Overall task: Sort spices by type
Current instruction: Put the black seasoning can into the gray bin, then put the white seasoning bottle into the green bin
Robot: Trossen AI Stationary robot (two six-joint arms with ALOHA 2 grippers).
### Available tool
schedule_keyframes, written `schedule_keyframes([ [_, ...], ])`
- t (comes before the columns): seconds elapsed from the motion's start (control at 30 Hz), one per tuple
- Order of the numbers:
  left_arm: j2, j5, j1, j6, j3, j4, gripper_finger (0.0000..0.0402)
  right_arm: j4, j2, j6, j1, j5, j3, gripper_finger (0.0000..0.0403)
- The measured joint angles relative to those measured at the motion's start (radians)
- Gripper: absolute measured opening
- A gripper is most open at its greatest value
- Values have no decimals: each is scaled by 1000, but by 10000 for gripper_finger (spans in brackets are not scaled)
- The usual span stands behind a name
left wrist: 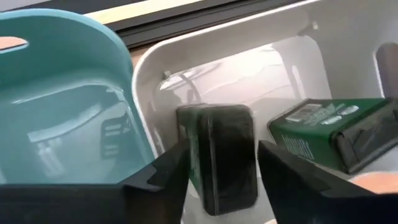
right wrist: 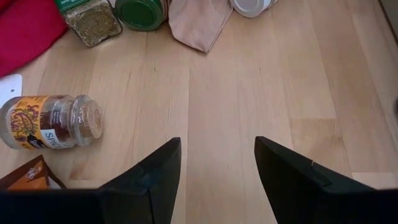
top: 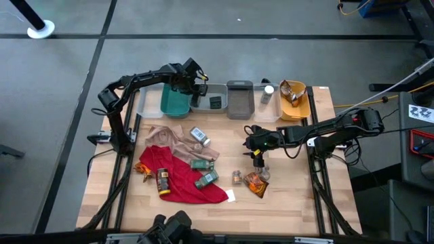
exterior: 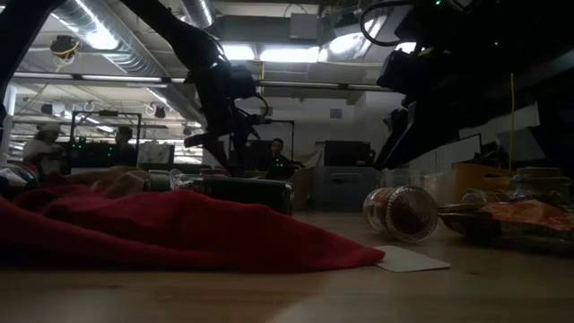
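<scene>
1. Two end effectors are at work. The left end effector [left wrist: 217, 171] hangs over the white bin [top: 211, 95] at the table's [top: 285, 203] far edge, its fingers [left wrist: 163, 174] opening over a dark box [left wrist: 222, 155] in it.
2. Beside that box, inside the same bin, lies a green box [left wrist: 329, 134]; the teal bin [top: 173, 102] stands just beside it.
3. The right end effector [right wrist: 214, 168] hovers partly open over bare wood near the table's middle, holding nothing.
4. Near it a small jar [right wrist: 53, 121] lies on its side, next to an orange packet [right wrist: 25, 177] that is cut off at the edge of the right wrist view.
5. More spices rest on the red cloth [top: 183, 179] and tan cloth [top: 166, 137].
6. From table height, the arms are dark silhouettes and the jars are hard to read.
</scene>
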Motion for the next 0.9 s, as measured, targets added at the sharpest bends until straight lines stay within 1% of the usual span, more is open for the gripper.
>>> schedule_keyframes([
  [0.1,0,-3,0,-23,0,0,195,-1,0,0,0,0,0,205],
  [0.23,0,-3,1,-26,0,1,206,-2,0,0,0,0,0,205],
  [0.4,0,13,11,15,0,4,207,-1,0,0,0,0,0,205],
  [0.53,0,86,19,62,0,3,208,-1,0,0,0,0,0,205],
  [0.63,-5,119,18,107,0,2,208,-1,0,0,0,0,0,205],
  [0.9,-67,126,14,196,1,5,208,-2,0,0,0,0,0,205],
])
